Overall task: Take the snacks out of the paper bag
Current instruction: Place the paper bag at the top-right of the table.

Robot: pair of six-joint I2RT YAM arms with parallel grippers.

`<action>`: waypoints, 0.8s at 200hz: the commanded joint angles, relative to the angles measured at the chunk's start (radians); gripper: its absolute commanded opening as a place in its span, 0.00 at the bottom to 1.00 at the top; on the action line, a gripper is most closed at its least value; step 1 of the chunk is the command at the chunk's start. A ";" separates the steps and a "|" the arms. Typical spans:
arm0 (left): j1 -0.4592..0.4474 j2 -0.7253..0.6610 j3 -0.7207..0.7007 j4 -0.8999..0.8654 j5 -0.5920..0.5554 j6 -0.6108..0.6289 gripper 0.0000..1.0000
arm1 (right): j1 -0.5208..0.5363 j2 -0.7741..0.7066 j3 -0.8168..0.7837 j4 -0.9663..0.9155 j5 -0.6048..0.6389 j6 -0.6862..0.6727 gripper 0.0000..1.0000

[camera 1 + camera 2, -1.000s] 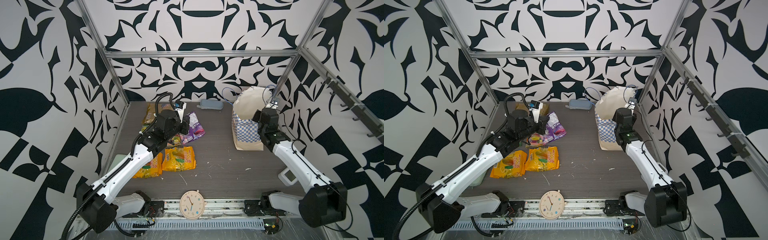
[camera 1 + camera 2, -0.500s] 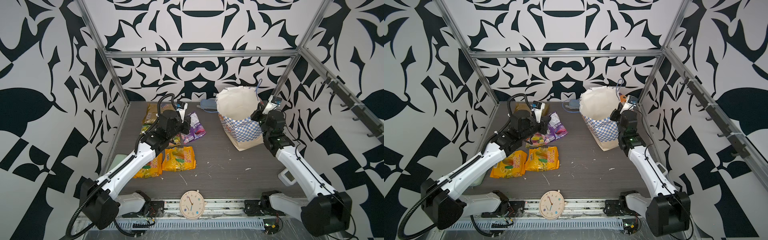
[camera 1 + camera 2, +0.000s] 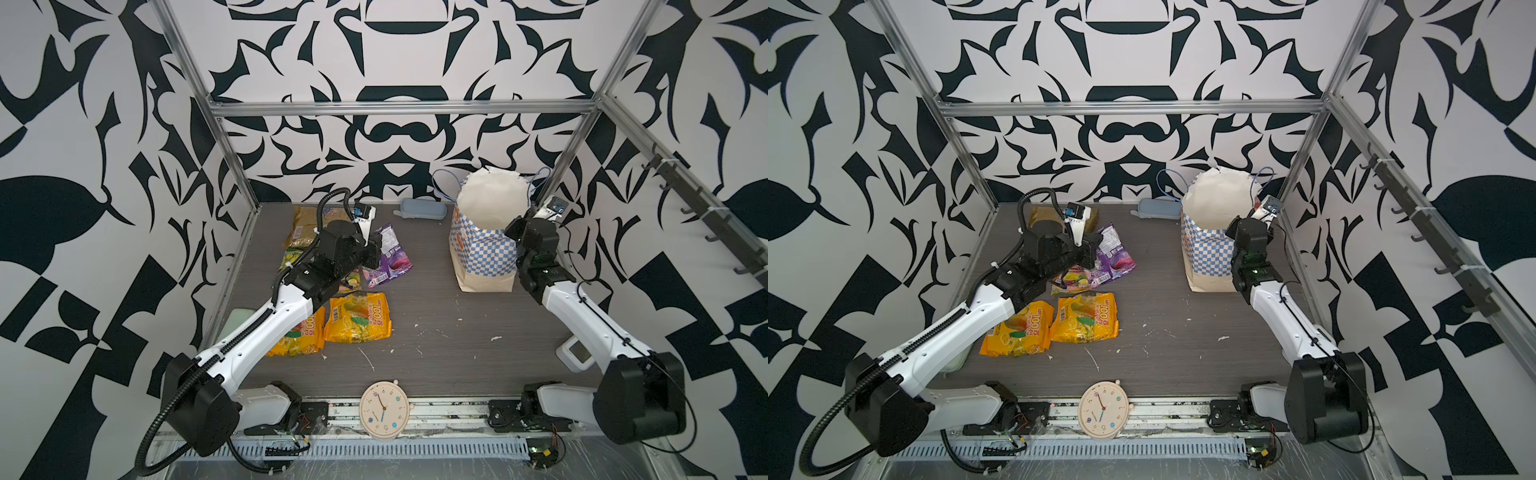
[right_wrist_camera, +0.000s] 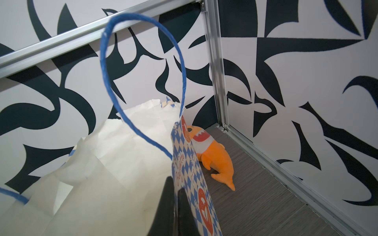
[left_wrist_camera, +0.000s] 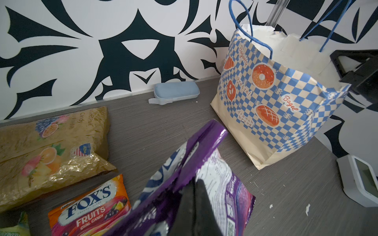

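my right gripper (image 4: 175,195) pinches paper bag (image 3: 484,253) rim so mouth stands open. left gripper (image 5: 193,191) clamps purple packet (image 5: 206,143) edge, low by FOX'S packet (image 5: 90,206), ready for drop-off imo.

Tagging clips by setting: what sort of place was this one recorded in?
Most likely a lab robot test cell, not a home: an aluminium-bar frame and black-and-white patterned wall panels enclose a grey wood-grain tabletop, and two white-and-black robot arms are mounted along its front edge.

Plush shark (image 4: 216,161) half hidden behind paper bag (image 4: 190,177); bag's inside bottom unseen.
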 commanded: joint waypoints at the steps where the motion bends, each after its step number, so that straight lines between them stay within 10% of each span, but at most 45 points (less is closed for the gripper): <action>1: 0.007 -0.010 -0.008 0.051 -0.004 -0.013 0.00 | -0.003 0.029 0.048 0.106 0.020 -0.013 0.00; 144: 0.044 0.091 0.030 0.063 0.059 -0.027 0.00 | -0.055 0.233 0.157 0.269 -0.157 -0.132 0.00; 160: 0.056 0.119 0.060 0.039 0.076 -0.014 0.00 | -0.054 0.204 0.144 0.270 -0.168 -0.112 0.16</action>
